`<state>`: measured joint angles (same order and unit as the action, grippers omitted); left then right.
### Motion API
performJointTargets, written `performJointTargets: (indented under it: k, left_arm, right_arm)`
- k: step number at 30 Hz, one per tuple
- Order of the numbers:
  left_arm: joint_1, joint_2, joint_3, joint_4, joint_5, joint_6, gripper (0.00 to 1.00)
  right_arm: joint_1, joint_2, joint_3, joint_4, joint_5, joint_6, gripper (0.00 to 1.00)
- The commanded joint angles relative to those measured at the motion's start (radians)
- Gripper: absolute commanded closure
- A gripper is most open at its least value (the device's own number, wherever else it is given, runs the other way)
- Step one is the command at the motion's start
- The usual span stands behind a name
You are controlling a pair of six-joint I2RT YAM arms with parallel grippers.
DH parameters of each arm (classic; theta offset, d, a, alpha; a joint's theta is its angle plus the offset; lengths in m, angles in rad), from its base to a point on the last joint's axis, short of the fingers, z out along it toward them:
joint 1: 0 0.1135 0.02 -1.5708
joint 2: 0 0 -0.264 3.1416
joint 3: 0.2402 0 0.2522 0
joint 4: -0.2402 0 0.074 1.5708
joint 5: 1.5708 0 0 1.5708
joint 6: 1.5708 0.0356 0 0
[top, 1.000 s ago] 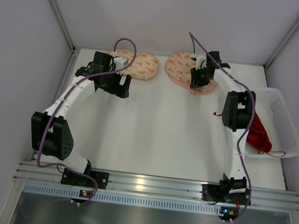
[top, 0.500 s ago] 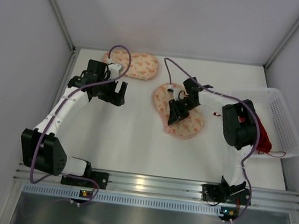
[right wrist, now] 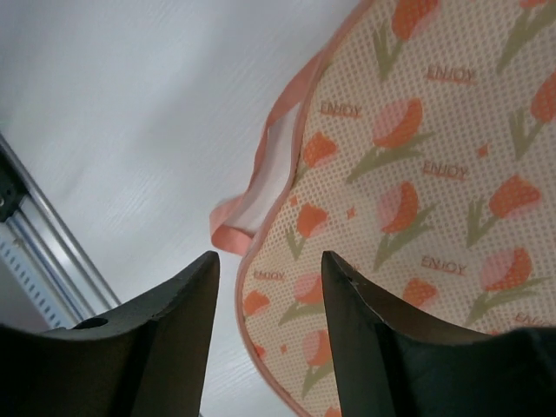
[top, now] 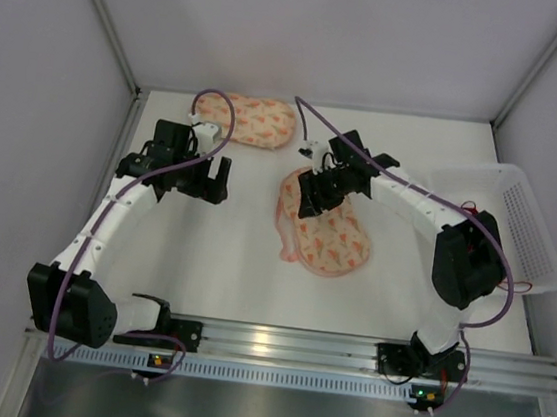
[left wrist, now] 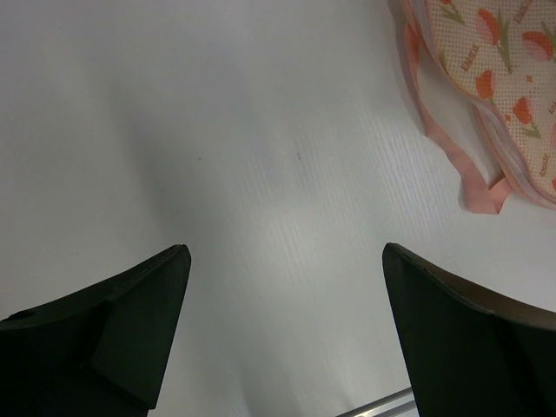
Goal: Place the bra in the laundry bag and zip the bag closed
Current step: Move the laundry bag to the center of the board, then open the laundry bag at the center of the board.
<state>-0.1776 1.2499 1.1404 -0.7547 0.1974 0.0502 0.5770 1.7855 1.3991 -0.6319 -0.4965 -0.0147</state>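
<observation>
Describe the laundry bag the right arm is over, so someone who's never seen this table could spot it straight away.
Two tulip-print pouches lie on the white table. The laundry bag is the one mid-table, beneath the right gripper. Its twin lies sideways at the back edge, with no gripper over it.

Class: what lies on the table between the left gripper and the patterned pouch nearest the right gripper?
Nothing: the top view shows only bare white table between the left gripper and that laundry bag.

Bright, even light; soft shadows
</observation>
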Motion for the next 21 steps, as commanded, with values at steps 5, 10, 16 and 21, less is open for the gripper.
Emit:
performJointTargets:
  k: [5,10,16,21]
  left_arm:
    - [0.018,-0.024,0.028,0.023,-0.05,-0.032,0.02]
    - [0.058,-0.036,0.018,0.029,-0.038,-0.042,0.02]
    - [0.067,-0.049,0.005,0.032,-0.038,-0.041,0.02]
    - [0.066,-0.041,0.004,0.035,-0.039,-0.038,0.02]
  right_arm:
    - [0.155,0.052,0.081,0.001,0.292,0.053,0.52]
    - [0.191,0.126,0.118,0.006,0.372,0.045,0.56]
    - [0.221,0.205,0.159,0.001,0.42,0.024,0.62]
    - [0.23,0.245,0.21,-0.018,0.411,0.024,0.8]
